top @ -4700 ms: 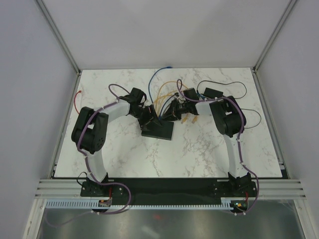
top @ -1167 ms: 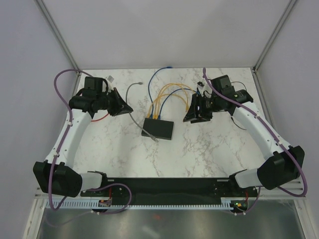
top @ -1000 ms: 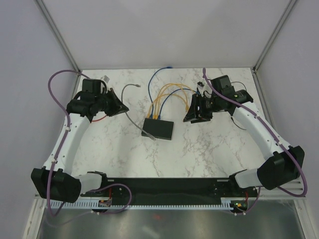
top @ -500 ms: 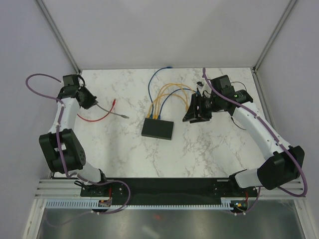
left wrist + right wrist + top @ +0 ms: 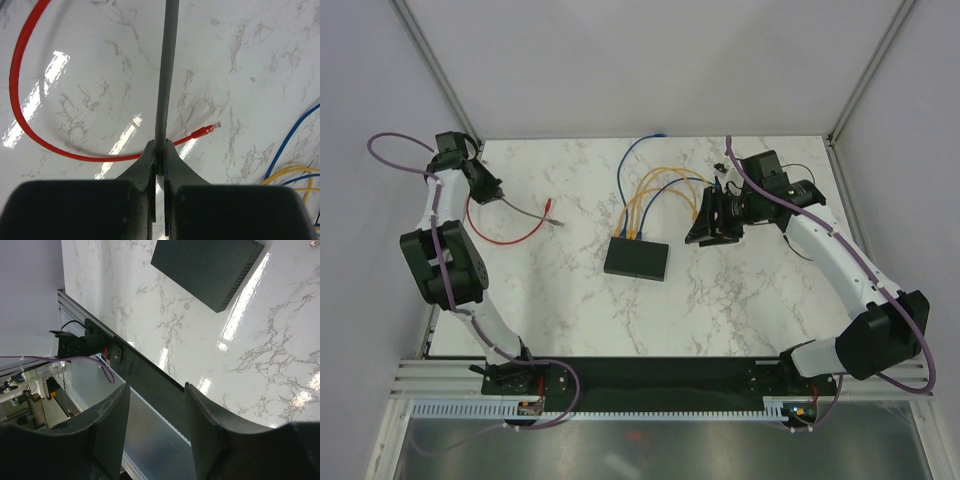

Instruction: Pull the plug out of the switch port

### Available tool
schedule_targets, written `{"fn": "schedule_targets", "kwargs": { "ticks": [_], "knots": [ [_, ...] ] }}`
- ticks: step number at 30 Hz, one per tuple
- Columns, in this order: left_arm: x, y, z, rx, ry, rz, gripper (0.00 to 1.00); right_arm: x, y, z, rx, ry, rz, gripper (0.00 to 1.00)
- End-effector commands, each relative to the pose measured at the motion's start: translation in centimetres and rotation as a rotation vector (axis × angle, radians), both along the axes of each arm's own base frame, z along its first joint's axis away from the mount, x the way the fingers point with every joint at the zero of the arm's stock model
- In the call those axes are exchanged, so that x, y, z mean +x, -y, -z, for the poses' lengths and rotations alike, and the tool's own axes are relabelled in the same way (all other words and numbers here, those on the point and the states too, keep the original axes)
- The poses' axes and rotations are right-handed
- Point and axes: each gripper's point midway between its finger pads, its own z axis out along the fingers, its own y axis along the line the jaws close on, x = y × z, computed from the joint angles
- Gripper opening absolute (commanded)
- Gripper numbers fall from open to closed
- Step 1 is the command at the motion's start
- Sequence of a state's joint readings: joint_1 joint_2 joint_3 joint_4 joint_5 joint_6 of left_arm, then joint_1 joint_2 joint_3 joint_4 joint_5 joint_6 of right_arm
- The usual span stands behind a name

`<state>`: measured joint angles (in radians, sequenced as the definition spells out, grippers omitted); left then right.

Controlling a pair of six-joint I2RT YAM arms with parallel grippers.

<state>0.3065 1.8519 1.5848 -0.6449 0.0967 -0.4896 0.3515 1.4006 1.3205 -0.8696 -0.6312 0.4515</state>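
grey cable (image 5: pixel 167 75) in left hand (image 5: pixel 159 154), now farther from the switch (image 5: pixel 636 259)

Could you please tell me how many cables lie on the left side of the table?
2. A red cable loops near the left edge; a grey cable runs beside it, gripped in the left pincer. Others could be hidden behind the left arm.

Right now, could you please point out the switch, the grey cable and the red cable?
switch (image 5: pixel 636 260), top external view, middle of its black top.
grey cable (image 5: pixel 167 75), left wrist view, its straight middle stretch.
red cable (image 5: pixel 202 131), left wrist view, near its plug end.
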Motion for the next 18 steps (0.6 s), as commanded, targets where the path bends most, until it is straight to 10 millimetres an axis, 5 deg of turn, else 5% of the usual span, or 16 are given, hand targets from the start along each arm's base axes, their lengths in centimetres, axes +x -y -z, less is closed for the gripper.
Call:
{"fn": "schedule_targets", "kwargs": {
  "ticks": [1, 6, 10, 13, 18],
  "knots": [
    [-2.0, 1.0, 2.1, -0.037, -0.102, 0.051, 0.07, 1.1, -0.5, -0.9, 0.019, 0.030, 0.014, 0.55],
    [-3.1, 1.3, 3.5, -0.054, -0.148, 0.058, 0.16, 1.4, -0.8, -0.8, 0.024, 0.023, 0.006, 0.55],
    [-5.1, 0.7, 3.5, -0.011, -0.190, 0.011, 0.41, 1.9, -1.4, 0.5, 0.012, -0.006, -0.011, 0.55],
    [-5.9, 0.7, 2.3, 0.010, -0.180, 0.003, 0.54, 2.9, -2.2, 1.2, -0.011, -0.007, -0.022, 0.55],
    [-7.7, 3.0, -0.8, 0.023, -0.124, 0.017, 0.57, 5.3, -3.7, 2.8, -0.030, -0.014, -0.029, 0.55]
  ]
}}
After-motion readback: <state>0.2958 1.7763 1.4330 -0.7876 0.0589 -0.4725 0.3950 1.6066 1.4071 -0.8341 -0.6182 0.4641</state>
